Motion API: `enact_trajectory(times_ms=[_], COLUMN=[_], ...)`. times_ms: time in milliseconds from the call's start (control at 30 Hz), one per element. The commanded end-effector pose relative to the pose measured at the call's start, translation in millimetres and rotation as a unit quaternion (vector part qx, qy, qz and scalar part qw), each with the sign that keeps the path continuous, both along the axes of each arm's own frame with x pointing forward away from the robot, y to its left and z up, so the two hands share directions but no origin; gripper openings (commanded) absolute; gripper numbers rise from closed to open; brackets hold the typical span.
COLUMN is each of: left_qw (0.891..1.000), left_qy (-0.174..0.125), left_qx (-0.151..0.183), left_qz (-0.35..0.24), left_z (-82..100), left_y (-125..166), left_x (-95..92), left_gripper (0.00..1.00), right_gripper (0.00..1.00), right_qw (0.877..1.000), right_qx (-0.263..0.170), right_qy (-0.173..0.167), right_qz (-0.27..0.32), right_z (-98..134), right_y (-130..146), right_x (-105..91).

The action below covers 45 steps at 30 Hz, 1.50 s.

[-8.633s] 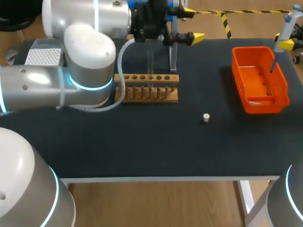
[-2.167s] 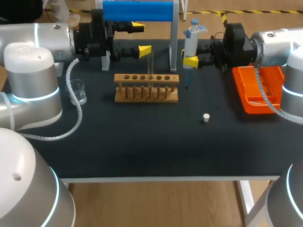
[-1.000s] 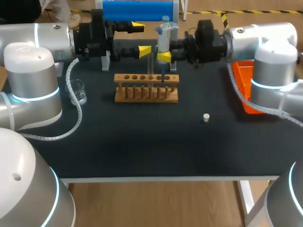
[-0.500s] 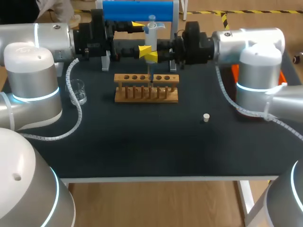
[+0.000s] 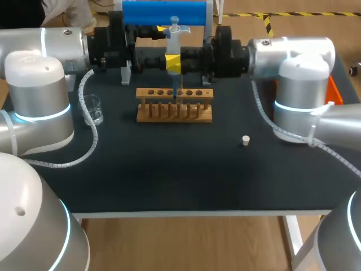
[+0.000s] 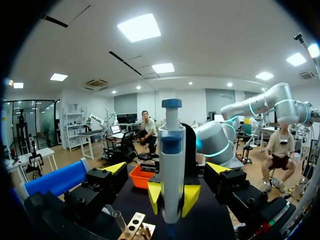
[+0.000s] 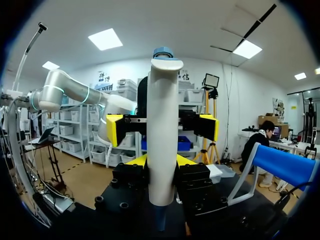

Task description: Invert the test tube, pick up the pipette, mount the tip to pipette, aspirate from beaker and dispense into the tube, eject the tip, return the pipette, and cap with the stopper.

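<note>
Black table (image 5: 169, 175), near part bare but for a small white stopper (image 5: 245, 140), lying alone, well apart from the rest. Farther back sits a wooden rack (image 5: 175, 105) w/ a row of holes. A clear beaker (image 5: 93, 110) is off to its left, near the left arm's coiled hose.

Over the rack hangs the pipette (image 5: 173, 48), upright, blue plunger on top. The right gripper (image 5: 173, 62) is clamped on its body, a yellow tip on either side. The right wrist view confirms both pads pressed to the white barrel. The pipette's dark lower end points down at the rack's top bar. Can't tell from the head view if it's inside a tube or just above one.

The test tube (image 6: 119, 220) shows best in the left wrist view, a clear tube leaning by the rack, partly cut off at the rim of that view. In the head view it's partly hidden behind the pipette.

The left gripper (image 6: 166, 168) is spread wide, fingers well apart, facing the pipette from the opposite side w/o touching it. In the head view one of its yellow tips is partly hidden behind the pipette.

Behind all this is a blue stand (image 5: 163, 11), top cut off. An orange bin (image 5: 334, 93) is mostly hidden by the right arm.
</note>
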<state>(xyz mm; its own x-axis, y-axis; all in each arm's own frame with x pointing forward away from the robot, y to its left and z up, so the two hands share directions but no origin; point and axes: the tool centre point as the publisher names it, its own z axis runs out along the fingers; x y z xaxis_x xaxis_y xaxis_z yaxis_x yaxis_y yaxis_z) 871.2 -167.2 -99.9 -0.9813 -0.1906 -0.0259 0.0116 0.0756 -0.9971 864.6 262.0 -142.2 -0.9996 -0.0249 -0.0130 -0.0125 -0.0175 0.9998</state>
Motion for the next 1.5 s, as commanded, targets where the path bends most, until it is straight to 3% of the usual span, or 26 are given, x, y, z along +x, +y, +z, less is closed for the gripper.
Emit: enact_trajectory(times_ms=[33, 700, 733, 767, 800, 833, 1467, 1500], left_qw=[1.0, 1.0, 1.0, 1.0, 1.0, 1.0, 1.0, 1.0], left_qy=[-0.001, -0.001, -0.001, -0.001, -0.001, -0.001, -0.001, -0.001], left_qx=[-0.002, -0.002, -0.002, -0.002, -0.002, -0.002, -0.002, -0.002], left_qz=[0.001, 0.001, 0.001, 0.001, 0.001, 0.001, 0.001, 0.001], left_z=[-0.9, -0.9, -0.9, -0.9, -0.9, -0.9, -0.9, -0.9], left_y=[-0.3, -0.3, -0.3, -0.3, -0.3, -0.3, -0.3, -0.3], left_x=[-0.4, -0.4, -0.4, -0.4, -0.4, -0.4, -0.4, -0.4], left_gripper=[1.0, 1.0, 0.89, 0.47, 0.19, 0.0, 0.0, 0.0], right_gripper=[0.0, 0.0, 0.0, 0.0, 0.0, 0.0, 0.0, 0.25], right_qw=[1.0, 1.0, 1.0, 1.0, 1.0, 1.0, 1.0, 1.0], right_qx=[0.0, 0.006, 0.006, 0.007, 0.007, 0.007, 0.002, 0.001], right_qy=[-0.001, -0.005, -0.005, -0.005, -0.005, -0.005, -0.009, -0.009], right_qz=[-0.006, -0.023, -0.023, -0.023, -0.024, -0.024, -0.019, -0.02], right_z=[-2.9, -4.5, -4.4, -4.3, -4.2, -4.1, -2.7, -2.7], right_y=[2.3, 4.7, 4.9, 5.2, 5.5, 5.8, 8.4, 8.2], right_x=[-0.1, 9.2, 9.4, 9.6, 9.8, 9.9, 10.8, 10.8])
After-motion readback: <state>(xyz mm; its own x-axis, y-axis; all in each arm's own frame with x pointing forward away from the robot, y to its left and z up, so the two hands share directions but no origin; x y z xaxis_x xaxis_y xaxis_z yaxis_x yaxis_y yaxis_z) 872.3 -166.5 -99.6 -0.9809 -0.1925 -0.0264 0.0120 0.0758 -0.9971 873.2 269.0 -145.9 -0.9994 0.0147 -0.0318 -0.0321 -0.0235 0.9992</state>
